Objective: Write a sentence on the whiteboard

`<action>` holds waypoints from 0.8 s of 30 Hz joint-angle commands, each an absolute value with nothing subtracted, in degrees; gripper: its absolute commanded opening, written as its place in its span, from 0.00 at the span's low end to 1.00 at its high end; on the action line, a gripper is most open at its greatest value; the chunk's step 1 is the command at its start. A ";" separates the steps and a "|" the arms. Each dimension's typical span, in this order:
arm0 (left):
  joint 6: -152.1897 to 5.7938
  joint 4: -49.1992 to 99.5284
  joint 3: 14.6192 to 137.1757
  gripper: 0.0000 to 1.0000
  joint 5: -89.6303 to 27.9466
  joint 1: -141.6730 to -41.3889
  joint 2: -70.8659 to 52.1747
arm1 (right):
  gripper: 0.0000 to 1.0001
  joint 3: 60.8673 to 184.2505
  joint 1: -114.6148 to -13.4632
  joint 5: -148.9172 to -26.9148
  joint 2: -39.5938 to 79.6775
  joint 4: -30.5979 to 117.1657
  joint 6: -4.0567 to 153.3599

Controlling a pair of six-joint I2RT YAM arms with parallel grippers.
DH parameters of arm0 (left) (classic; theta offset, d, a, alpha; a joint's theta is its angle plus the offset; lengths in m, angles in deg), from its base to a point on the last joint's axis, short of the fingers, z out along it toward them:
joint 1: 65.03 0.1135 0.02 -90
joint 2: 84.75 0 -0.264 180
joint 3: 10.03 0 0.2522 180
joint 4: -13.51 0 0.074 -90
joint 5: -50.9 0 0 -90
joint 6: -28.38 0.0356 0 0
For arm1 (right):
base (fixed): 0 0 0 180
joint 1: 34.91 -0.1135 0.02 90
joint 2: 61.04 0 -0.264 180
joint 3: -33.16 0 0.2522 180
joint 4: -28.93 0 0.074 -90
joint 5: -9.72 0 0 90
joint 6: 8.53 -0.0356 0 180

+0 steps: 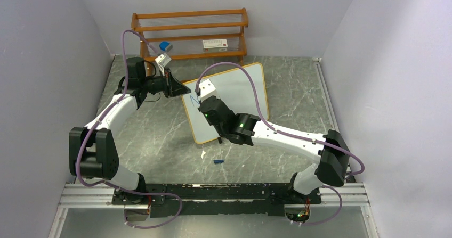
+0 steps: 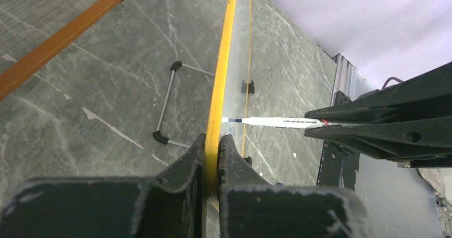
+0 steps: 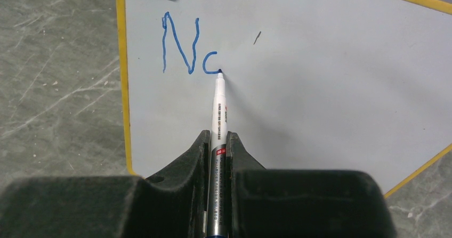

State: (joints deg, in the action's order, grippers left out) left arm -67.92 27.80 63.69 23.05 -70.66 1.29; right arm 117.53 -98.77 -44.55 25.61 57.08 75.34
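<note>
The whiteboard (image 1: pixel 240 89) stands tilted on the table, its yellow-orange frame (image 2: pixel 221 62) seen edge-on in the left wrist view. My left gripper (image 2: pixel 213 142) is shut on that frame at the board's upper left edge (image 1: pixel 181 89). My right gripper (image 3: pixel 218 137) is shut on a white marker (image 3: pixel 219 105) with a blue tip, which touches the board face (image 3: pixel 320 78). The sentence (image 3: pixel 184 49) is blue lettering: an "N" and a c-shaped stroke that ends at the tip. From the left wrist, the marker (image 2: pixel 277 122) meets the board from the right.
A brown wooden shelf rack (image 1: pixel 189 33) stands behind the board, holding a blue object (image 1: pixel 165 46) and a white box (image 1: pixel 215 44). A small blue cap (image 1: pixel 218 161) lies on the table in front. The board's wire stand leg (image 2: pixel 168 102) rests behind it.
</note>
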 commanded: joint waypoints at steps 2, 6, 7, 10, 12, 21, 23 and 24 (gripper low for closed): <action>-59.60 33.44 61.90 0.05 16.47 -72.59 3.91 | 0.00 117.92 -98.28 -42.84 25.88 54.15 75.99; -59.60 33.50 61.82 0.05 16.37 -72.59 3.82 | 0.00 118.12 -98.32 -42.77 25.98 53.78 76.17; -59.59 33.47 61.80 0.05 16.45 -72.54 3.82 | 0.00 118.12 -98.30 -42.74 25.97 53.64 76.23; -59.59 33.50 61.86 0.05 16.36 -72.64 3.84 | 0.00 118.29 -98.35 -42.87 26.19 53.59 76.29; -59.57 33.57 61.88 0.05 16.37 -72.67 3.90 | 0.00 118.42 -98.31 -43.01 26.30 53.59 76.28; -59.42 33.64 61.86 0.05 16.36 -72.68 3.93 | 0.00 118.64 -98.29 -43.19 26.75 52.97 76.37; -59.40 33.68 61.91 0.05 16.29 -72.68 3.80 | 0.00 118.64 -98.33 -43.08 26.86 52.81 76.42; -59.37 33.68 61.89 0.05 16.29 -72.68 3.83 | 0.00 118.60 -98.30 -42.95 26.81 52.73 76.50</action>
State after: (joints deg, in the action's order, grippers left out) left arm -67.79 27.83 63.69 23.05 -70.66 1.31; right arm 117.56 -98.77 -44.40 25.74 55.77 76.21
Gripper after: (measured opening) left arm 0.092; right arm 0.132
